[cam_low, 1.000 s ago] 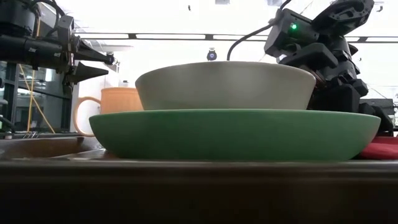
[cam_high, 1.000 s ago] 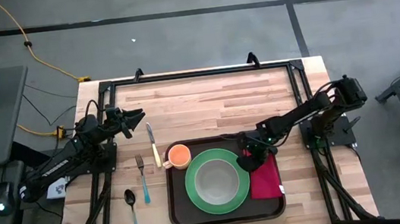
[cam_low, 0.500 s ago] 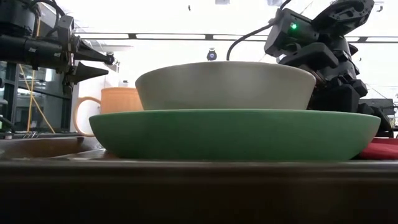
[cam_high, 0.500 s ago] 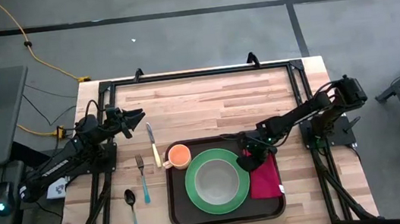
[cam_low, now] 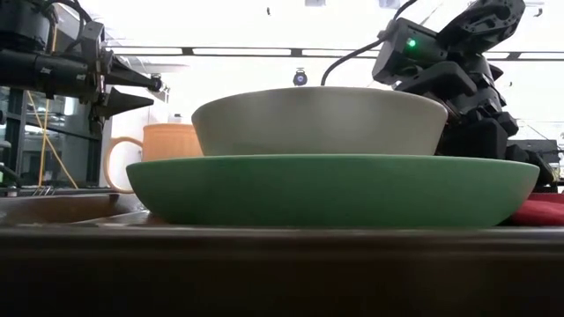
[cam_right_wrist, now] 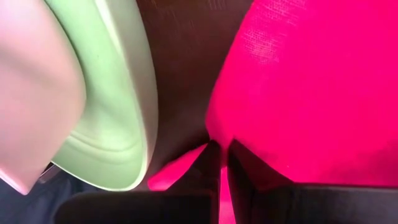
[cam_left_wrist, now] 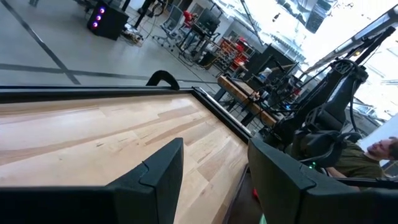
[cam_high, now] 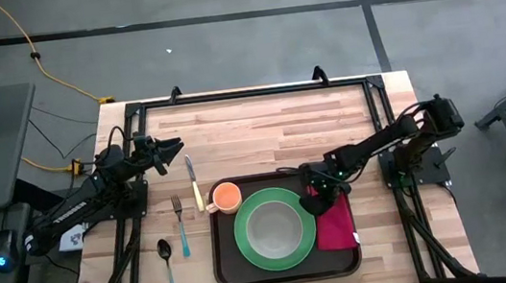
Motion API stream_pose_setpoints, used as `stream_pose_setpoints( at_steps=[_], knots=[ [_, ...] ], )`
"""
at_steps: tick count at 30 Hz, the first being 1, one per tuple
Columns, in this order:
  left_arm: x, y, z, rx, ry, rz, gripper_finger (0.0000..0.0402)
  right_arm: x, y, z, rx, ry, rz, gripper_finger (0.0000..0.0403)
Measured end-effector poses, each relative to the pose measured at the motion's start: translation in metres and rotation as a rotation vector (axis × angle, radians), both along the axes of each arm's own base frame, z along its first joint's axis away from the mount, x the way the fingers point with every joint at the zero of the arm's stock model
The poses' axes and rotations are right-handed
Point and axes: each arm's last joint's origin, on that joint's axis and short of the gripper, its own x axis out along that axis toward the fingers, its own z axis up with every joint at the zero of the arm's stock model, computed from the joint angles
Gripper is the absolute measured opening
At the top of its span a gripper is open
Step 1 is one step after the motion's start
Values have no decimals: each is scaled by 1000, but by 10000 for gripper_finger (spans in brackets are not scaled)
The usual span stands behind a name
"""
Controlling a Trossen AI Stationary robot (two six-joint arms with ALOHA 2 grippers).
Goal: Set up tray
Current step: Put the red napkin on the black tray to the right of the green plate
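Item 1, the tray: a dark brown rectangular piece with a raised rim, recorded on the near half of the wooden table, slightly right of centre.

Item 2, the green plate: laid on the tray, with a pale bowl seated in its middle. In the low view the bowl was seen stacked directly upon the plate.

Item 3, the orange mug: placed at the tray's far left corner, just beside the plate.

Item 4, the magenta napkin: spread along the right side of the tray, beside the plate.

Item 5, cutlery: 1 knife, 1 fork and 1 spoon were noted on the bare wood to the left of the tray, apart from it.

Item 6, the right gripper: lowered over the far end of the napkin. In the right wrist view its fingers were drawn together with what appeared to be a fold of magenta cloth pinched between them, though the view was too close for certainty.

Item 7, the left gripper: held above the table's left side, well apart from the tray, its fingers parted with nothing between them.
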Motion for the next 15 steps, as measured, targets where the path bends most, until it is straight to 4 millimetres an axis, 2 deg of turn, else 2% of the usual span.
stream_pose_setpoints(
  at_steps=[15],
  knots=[
    [0,0,0,1,1,-1,211,2,1,2,30,-53,50,0]
  ],
)
